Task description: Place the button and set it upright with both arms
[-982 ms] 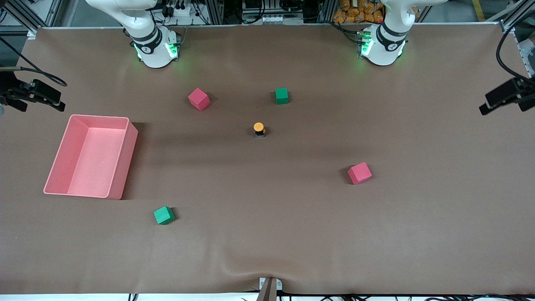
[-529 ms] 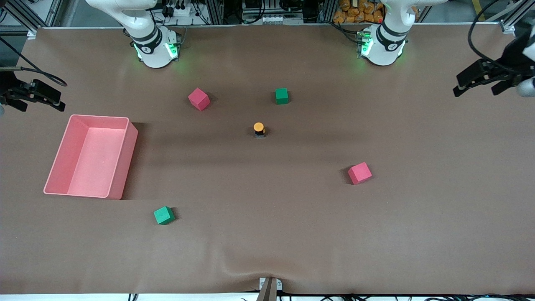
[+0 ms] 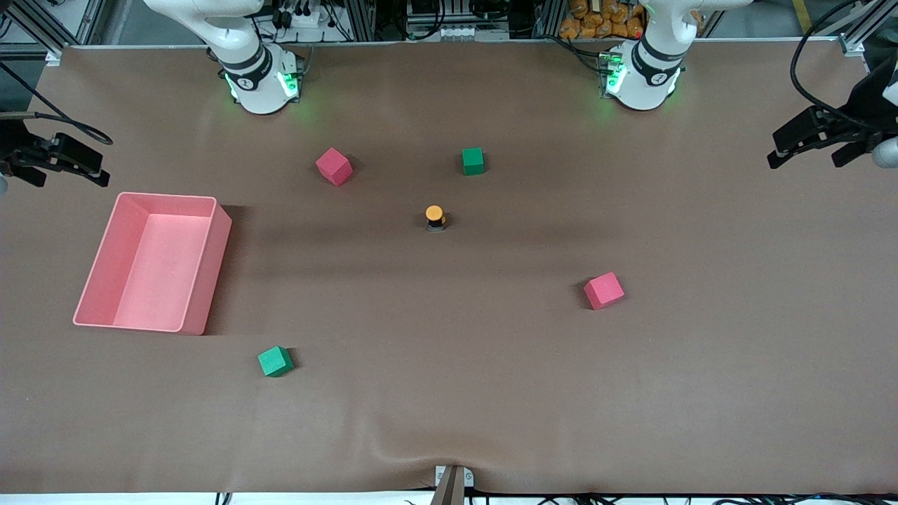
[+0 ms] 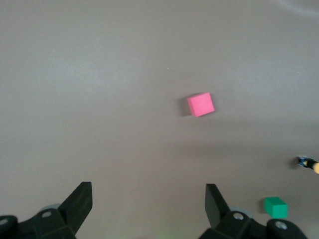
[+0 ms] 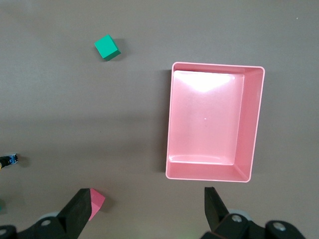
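The button (image 3: 435,217) stands upright on the brown table near its middle, orange cap on top of its black body. It shows at the edge of the left wrist view (image 4: 309,163) and of the right wrist view (image 5: 7,160). My left gripper (image 3: 804,161) is open and empty, up in the air over the left arm's end of the table (image 4: 148,196). My right gripper (image 3: 70,175) (image 5: 148,201) is open and empty, up over the right arm's end beside the pink bin. Neither gripper is close to the button.
A pink bin (image 3: 214,266) stands at the right arm's end, empty (image 5: 172,124). Two red cubes (image 3: 334,166) (image 3: 604,290) and two green cubes (image 3: 473,160) (image 3: 275,361) lie around the button. Its nearest neighbour is the green cube, farther from the front camera.
My left gripper has moved toward the robots' side and inward over the table's end, then settled slightly back. The right gripper, the button and the cubes have not moved.
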Robot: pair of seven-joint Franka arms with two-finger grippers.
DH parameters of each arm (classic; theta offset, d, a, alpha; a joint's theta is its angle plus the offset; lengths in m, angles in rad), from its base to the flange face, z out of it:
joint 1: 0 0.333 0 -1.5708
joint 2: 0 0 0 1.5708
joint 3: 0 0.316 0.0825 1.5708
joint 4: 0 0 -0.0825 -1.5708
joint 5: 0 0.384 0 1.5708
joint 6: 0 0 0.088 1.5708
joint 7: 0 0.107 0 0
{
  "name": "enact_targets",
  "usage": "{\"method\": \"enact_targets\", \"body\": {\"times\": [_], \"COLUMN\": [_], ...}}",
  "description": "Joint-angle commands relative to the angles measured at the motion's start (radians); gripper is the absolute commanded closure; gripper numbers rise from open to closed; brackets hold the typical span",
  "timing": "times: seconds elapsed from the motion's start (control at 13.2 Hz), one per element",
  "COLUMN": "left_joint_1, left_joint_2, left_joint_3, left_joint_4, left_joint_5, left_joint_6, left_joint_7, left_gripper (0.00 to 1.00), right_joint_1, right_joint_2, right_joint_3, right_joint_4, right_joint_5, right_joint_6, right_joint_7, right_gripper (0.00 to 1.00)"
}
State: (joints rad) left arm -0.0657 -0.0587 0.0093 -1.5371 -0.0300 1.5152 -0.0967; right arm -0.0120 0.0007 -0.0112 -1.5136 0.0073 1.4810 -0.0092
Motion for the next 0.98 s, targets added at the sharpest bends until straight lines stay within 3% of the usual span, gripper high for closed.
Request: {"method": "enact_targets", "body": {"times": [0.0, 0.91], "left_joint_1": [-0.042, -0.028], "left_joint_2": [-0.004, 0.016], "left_joint_3": [0.037, 0.034], "left_joint_4": [0.011, 0.011], "left_joint_5": [0.032, 0.027], "left_joint_6": [-0.001, -0.003], "left_joint_7": [0.035, 0.097], "left_gripper": [0.0, 0.0], "right_joint_1": [-0.005, -0.005], "right_joint_2": [-0.025, -0.025], "right_joint_3": [0.002, 0.002], "right_joint_4": [-0.023, -0.023], "right_joint_5": [-0.009, -0.009], "right_joint_6": [0.001, 0.001], "right_joint_7": [0.005, 0.005], "right_gripper": [0.0, 0.0]}}
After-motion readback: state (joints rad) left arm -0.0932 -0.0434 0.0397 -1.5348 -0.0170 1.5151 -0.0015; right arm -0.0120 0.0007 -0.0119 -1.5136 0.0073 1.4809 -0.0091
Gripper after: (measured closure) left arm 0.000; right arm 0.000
